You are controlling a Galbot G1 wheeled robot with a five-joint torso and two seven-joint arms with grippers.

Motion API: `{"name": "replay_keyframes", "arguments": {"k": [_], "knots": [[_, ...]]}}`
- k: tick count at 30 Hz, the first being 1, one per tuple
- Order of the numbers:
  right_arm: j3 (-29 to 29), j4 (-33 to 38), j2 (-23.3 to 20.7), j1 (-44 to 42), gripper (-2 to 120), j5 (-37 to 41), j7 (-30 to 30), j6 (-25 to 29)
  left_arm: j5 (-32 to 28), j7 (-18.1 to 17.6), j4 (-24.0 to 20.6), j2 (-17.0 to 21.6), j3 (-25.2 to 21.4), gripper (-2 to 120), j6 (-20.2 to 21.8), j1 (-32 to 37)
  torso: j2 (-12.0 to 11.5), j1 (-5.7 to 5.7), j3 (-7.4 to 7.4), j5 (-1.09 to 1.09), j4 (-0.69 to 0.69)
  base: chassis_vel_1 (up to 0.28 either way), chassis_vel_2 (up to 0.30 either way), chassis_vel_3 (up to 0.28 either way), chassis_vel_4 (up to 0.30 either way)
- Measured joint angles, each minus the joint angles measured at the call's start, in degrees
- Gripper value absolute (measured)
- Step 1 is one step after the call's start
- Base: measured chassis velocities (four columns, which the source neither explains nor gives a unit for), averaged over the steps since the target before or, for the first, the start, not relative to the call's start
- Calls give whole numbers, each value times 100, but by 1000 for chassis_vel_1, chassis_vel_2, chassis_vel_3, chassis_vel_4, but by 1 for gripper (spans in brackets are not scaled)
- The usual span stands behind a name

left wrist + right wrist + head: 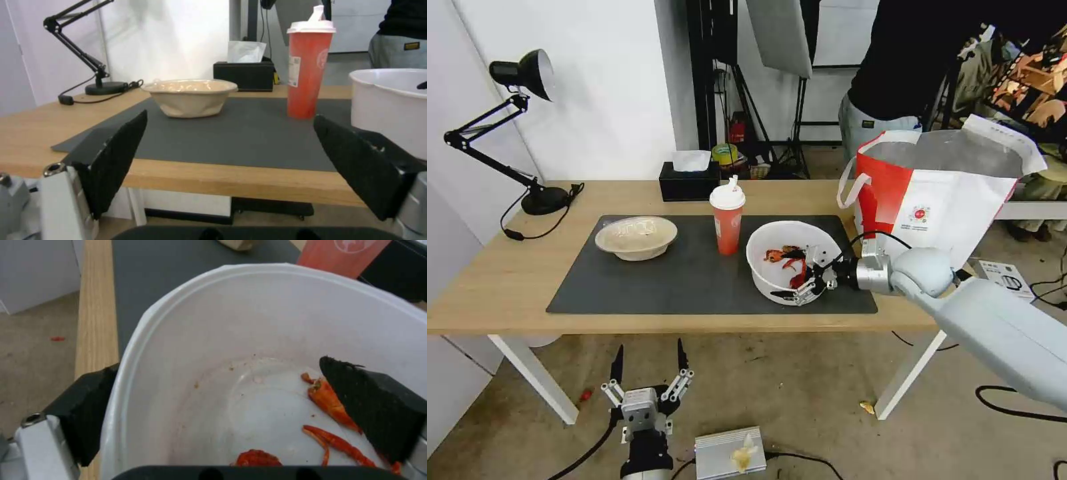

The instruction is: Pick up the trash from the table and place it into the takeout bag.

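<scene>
The large white bowl (pixel 766 241) with red crayfish shells (pixel 790 261) sits at the right end of the dark mat (pixel 694 283) on the table (pixel 494 280). My right gripper (pixel 799 273) is open and straddles the bowl's near wall (pixel 249 323): one finger (pixel 369 403) is inside by the shells, the other (pixel 84 410) outside the rim. The red cup (pixel 728 220) stands left of the bowl, and the beige lidded bowl (pixel 636 237) lies farther left. The takeout bag (pixel 940 200) stands open at the table's right end. My left gripper (pixel 650 350) is held open in front of the table's front edge.
A black tissue box (pixel 689 180) sits at the table's back edge and a black desk lamp (pixel 527 133) at the back left. A person stands behind the bag. A metal box (pixel 730 453) and cables lie on the floor.
</scene>
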Motion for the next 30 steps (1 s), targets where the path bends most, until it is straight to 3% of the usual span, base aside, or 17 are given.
{"name": "replay_keyframes", "arguments": {"k": [22, 30], "knots": [[133, 164, -125, -71, 100, 344, -84, 99, 17, 2, 69, -8, 55, 100, -11, -9, 0, 0, 0, -1, 0, 0, 0, 0, 0], [197, 204, -143, -118, 100, 363, -82, 116, 15, 39, -196, 25, -118, 100, 12, -2, 1, -1, -1, 0, 0, 0, 0, 0, 0]]}}
